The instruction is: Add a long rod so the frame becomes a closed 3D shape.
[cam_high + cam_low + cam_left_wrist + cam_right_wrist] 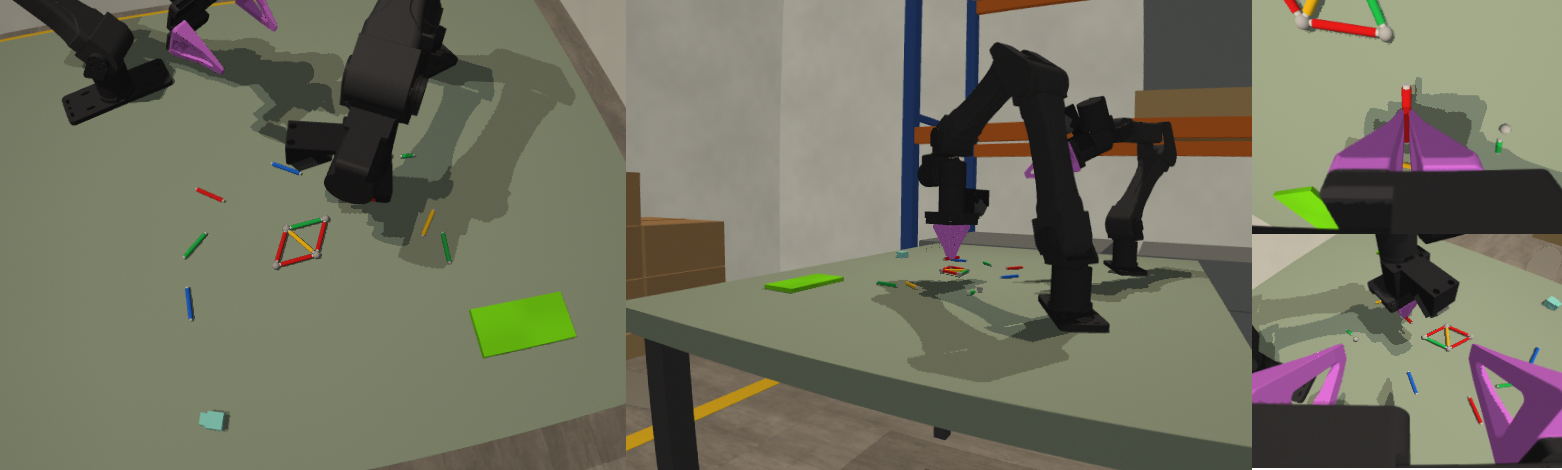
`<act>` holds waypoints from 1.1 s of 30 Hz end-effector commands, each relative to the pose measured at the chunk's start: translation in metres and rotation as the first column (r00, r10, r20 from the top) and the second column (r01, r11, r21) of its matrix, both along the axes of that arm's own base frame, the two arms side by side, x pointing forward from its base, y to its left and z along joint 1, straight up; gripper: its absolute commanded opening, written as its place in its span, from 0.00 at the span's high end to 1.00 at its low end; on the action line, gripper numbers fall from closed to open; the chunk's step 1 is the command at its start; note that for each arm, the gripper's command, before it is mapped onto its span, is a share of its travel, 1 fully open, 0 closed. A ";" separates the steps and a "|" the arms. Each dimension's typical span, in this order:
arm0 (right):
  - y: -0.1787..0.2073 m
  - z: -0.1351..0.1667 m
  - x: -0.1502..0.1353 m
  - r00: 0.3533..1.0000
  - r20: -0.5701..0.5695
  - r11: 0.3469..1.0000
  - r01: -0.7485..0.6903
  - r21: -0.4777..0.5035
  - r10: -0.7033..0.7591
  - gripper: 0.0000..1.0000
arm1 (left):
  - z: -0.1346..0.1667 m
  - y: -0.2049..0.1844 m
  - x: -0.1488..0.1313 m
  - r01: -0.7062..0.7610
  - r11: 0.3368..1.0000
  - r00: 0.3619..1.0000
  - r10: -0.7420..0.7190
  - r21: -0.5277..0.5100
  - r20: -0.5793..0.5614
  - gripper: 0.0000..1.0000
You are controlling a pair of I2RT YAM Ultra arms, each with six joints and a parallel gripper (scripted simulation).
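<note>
The frame (297, 260) (1344, 27) (1459, 330) lies flat: a diamond of three red rods and one green rod, a yellow rod across it, a steel ball at each corner. My left gripper (951, 258) (1406, 116) is shut on a red rod (1406, 97) (1409, 320) and holds it above the table beside the frame. The top view mostly hides this rod behind the arm. My right gripper (247, 50) (1407, 351) is open and empty, high up and away from the frame.
A loose steel ball (979, 289) (1505, 129) (1355, 339) lies by a short green rod (407, 155). Other loose rods surround the frame, including a blue rod (286, 168) and a yellow rod (428, 223). A green slab (523, 324) and a teal block (212, 420) lie farther out.
</note>
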State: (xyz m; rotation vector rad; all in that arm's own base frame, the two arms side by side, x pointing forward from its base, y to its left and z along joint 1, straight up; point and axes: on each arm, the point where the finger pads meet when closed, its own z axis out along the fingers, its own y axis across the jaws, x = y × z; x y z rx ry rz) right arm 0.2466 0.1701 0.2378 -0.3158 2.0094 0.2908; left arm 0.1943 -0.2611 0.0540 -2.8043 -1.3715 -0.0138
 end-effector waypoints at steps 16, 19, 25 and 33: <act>-0.013 0.016 -0.008 0.958 -0.002 0.956 0.286 -0.066 -0.287 0.00 | 0.013 -0.094 -0.011 0.015 0.999 1.000 -0.015 -0.030 0.010 1.00; -0.013 0.016 -0.007 0.956 -0.011 0.954 0.290 -0.071 -0.292 0.00 | 0.017 -0.096 -0.010 0.018 0.999 1.000 -0.018 -0.041 0.015 1.00; -0.013 0.016 -0.007 0.956 -0.012 0.954 0.291 -0.072 -0.292 0.00 | 0.025 -0.094 -0.013 0.010 0.999 1.000 -0.010 -0.036 0.012 1.00; -0.013 0.016 -0.007 0.956 -0.012 0.954 0.291 -0.071 -0.292 0.00 | 0.023 -0.093 -0.011 -0.115 0.993 0.993 0.115 -0.029 0.007 1.00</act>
